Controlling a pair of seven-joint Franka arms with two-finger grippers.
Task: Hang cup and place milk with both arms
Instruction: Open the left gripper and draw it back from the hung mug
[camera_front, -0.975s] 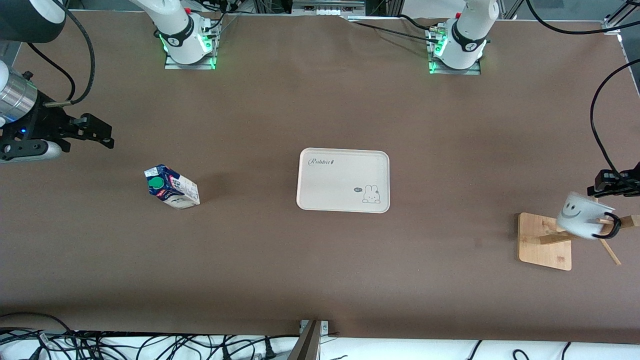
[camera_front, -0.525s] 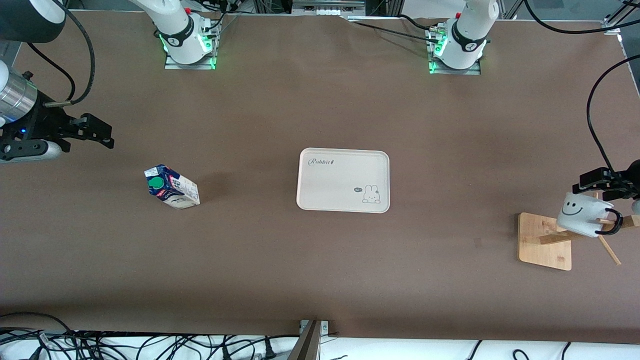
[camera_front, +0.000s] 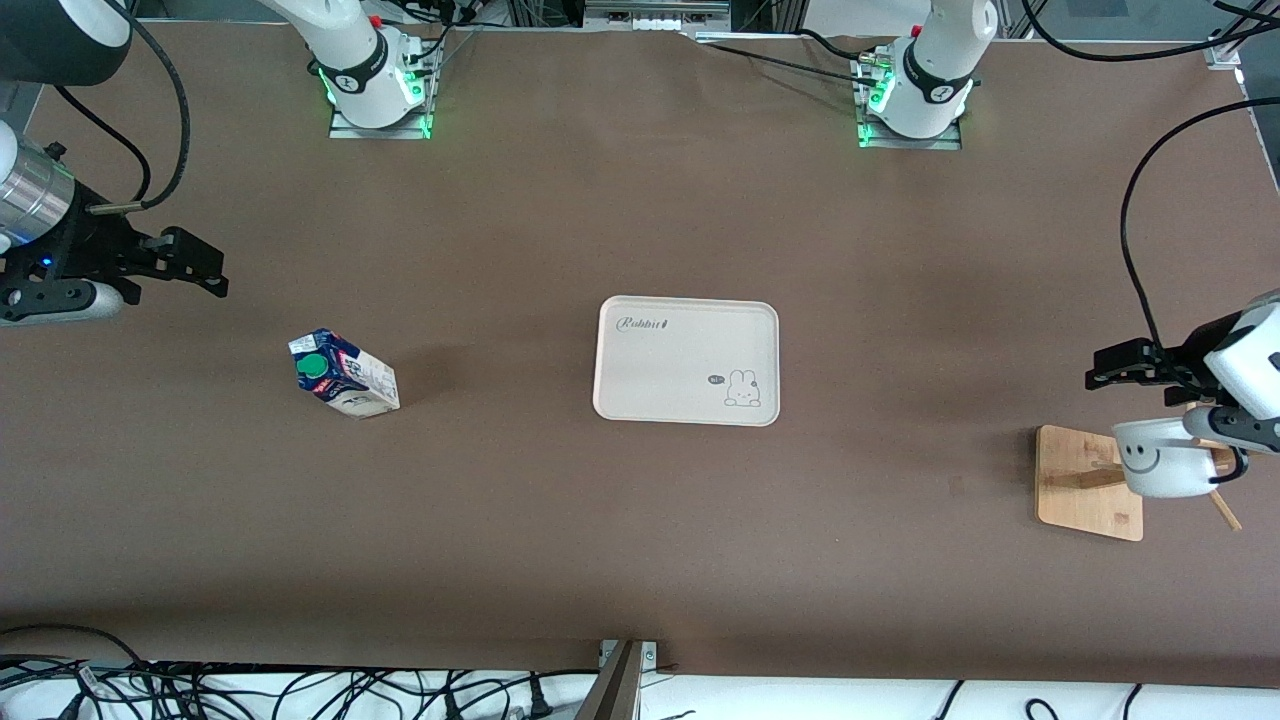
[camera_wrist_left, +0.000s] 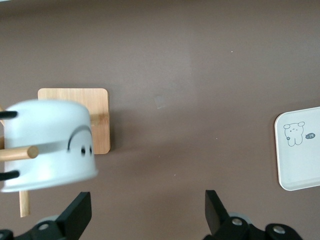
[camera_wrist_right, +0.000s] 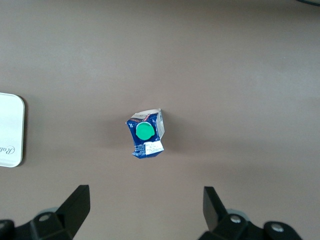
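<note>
The glossy white cup (camera_front: 1160, 470) hangs by its handle on a wooden peg rack (camera_front: 1090, 483) near the surface's left-arm edge; the left gripper (camera_wrist_left: 145, 212) sits over it, released. The milk (camera_front: 343, 375) stands upright amid bare brown surface (camera_front: 560, 520), the right gripper (camera_wrist_right: 145, 210) spread wide above it

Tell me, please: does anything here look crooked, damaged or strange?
Nothing stands out. The cup hangs on the wooden rack, the milk carton stands upright, slightly crumpled on top, and the tray lies flat.
</note>
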